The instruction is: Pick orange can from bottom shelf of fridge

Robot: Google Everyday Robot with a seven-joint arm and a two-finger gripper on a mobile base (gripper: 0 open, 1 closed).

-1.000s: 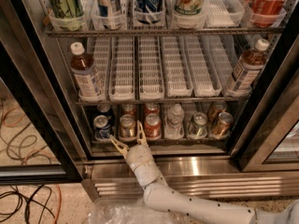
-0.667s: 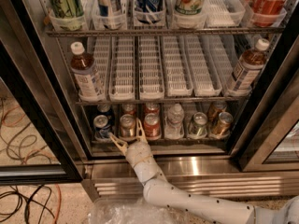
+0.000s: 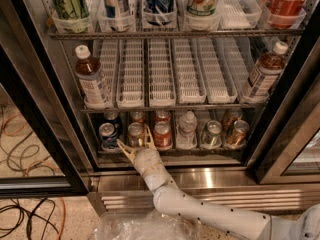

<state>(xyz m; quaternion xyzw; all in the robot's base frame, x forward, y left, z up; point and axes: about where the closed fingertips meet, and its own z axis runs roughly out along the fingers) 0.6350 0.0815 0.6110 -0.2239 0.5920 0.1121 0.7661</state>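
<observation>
We see the fridge (image 3: 40, 84) with its glass door open and the white arm (image 3: 210, 211) reaching in from 5 o'clock. The end effector (image 3: 136, 144) sits at the front edge of the bottom shelf (image 3: 170, 151), at about 7 o'clock from the middle of the view. Its two yellowish fingers (image 3: 148, 135) are spread wide in a V: one points to 10 o'clock and the other almost to 12.

The orange can (image 3: 135, 133) stands upright in the front row of that shelf, just beyond the open fingers and in line with the gap between them. We cannot tell whether either finger touches it.

At the can's 9 o'clock stands a blue can (image 3: 107, 136), and at its 3 o'clock a brighter red can (image 3: 162, 134). Farther toward 3 o'clock come a clear bottle (image 3: 187, 129), a silver can (image 3: 212, 134) and a tilted bronze can (image 3: 237, 133).

The rack above carries long white slotted trays (image 3: 161, 74), with a tea bottle (image 3: 93, 84) at its left end and another (image 3: 263, 75) at its right end. Cables (image 3: 25, 216) lie on the floor at 8 o'clock.
</observation>
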